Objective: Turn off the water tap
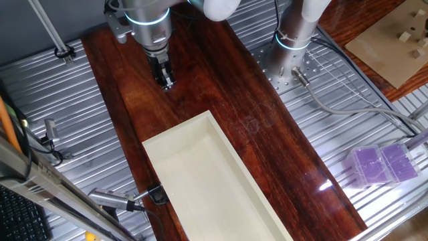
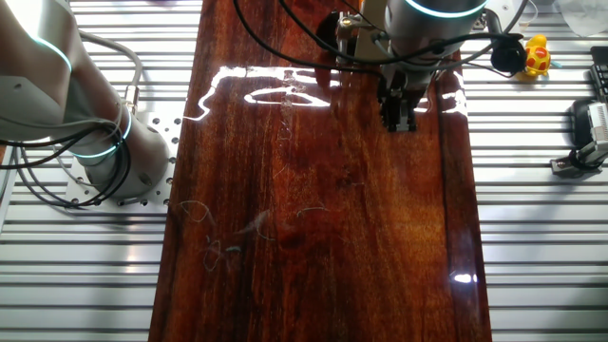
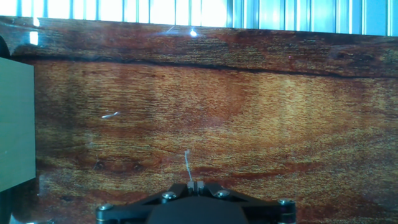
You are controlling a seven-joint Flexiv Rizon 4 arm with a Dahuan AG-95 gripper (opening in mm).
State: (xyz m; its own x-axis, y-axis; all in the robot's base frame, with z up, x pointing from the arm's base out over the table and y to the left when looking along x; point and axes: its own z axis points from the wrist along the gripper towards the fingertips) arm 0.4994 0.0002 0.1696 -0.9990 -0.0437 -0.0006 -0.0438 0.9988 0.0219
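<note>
A chrome tap-like fitting (image 1: pixel 110 199) lies at the lower left of one fixed view, with a black clamp part (image 1: pixel 157 195) against the rim of a cream basin (image 1: pixel 224 157). It is small and I cannot make out its handle. It does not show in the other fixed view or in the hand view. My gripper (image 1: pixel 165 82) hangs over the bare wooden board, far behind the basin and well away from the tap. It also shows in the other fixed view (image 2: pixel 399 119) and in the hand view (image 3: pixel 194 185). The jaws are closed together and hold nothing.
The basin's edge shows at the left of the hand view (image 3: pixel 15 124). A second arm's base (image 1: pixel 294 33) stands beside the board on the ribbed metal table. A purple box (image 1: pixel 381 164) lies at the right. Cables and a yellow object (image 2: pixel 537 57) lie near the table's edge.
</note>
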